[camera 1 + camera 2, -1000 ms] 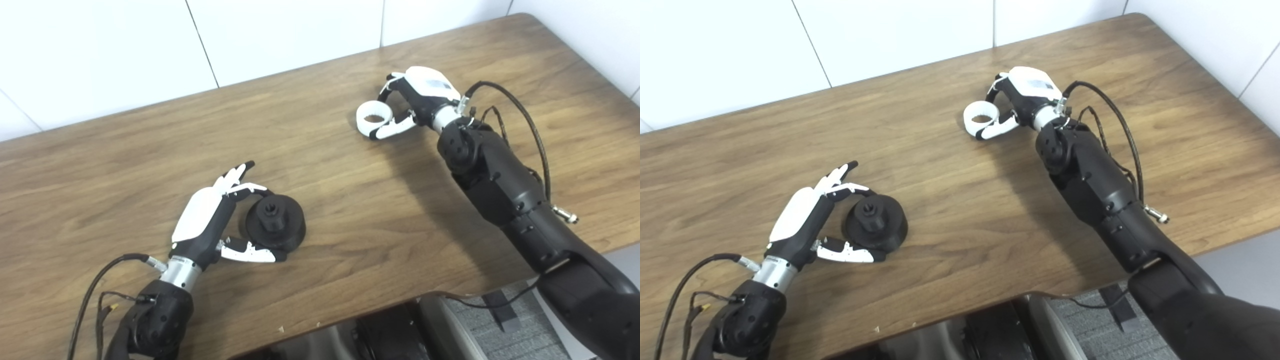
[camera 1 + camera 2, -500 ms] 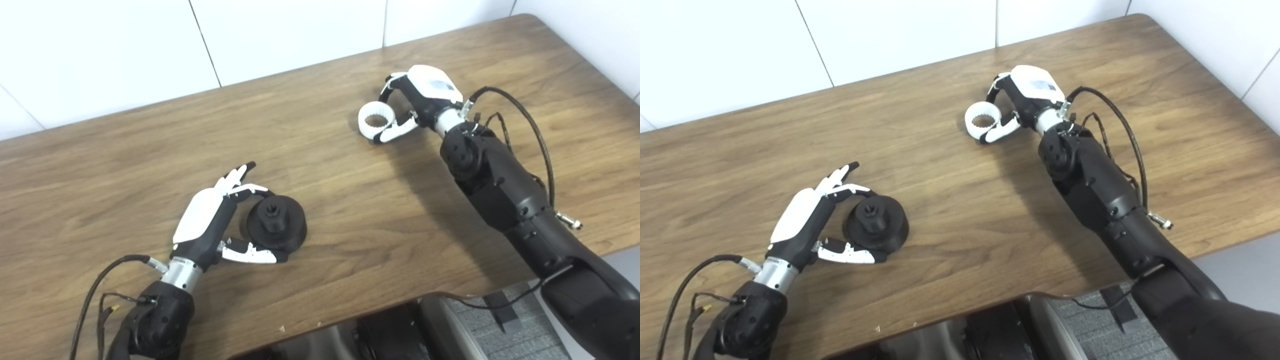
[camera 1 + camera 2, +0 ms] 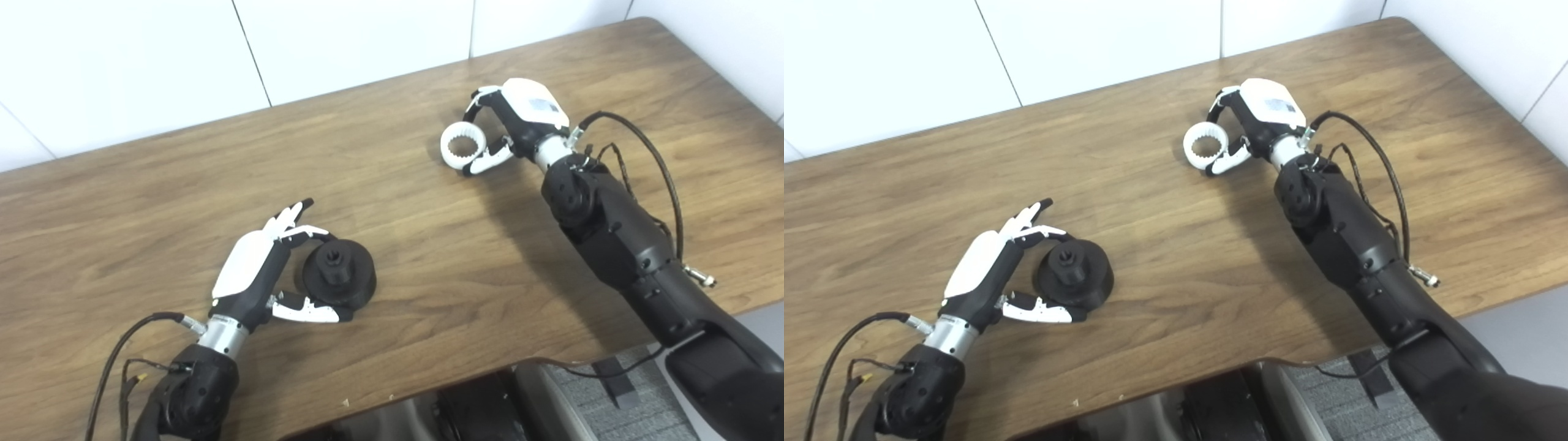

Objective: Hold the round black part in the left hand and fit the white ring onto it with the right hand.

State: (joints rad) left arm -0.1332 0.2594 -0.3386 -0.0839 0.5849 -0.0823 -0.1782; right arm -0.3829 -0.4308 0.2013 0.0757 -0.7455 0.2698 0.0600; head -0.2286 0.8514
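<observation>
Left eye view showed the round black part sitting on the wooden table, toward the near left, with its raised hub pointing up. The left hand lay beside it on the table, its fingers curving round the far side of the part and its thumb stretched along the near side. Fingers and thumb stood apart and cupped the part loosely; whether they actually pressed on it could not be told from either view.

Well apart from that, toward the far right of the table, the right hand was pinched on the white ring, with fingers over the ring's far side and the thumb against its near right side. The ring was tilted, its opening facing the camera, and small teeth showed around its inner edge. Whether it rested on the table or was held just above could not be told, though a shadow lay close under it.

A pale label with a small dark patch sat on the back of the right hand, too blurred to read. No other writing or brand mark was legible. Dark cables looped beside the right forearm, and another cable trailed from the left wrist.
</observation>
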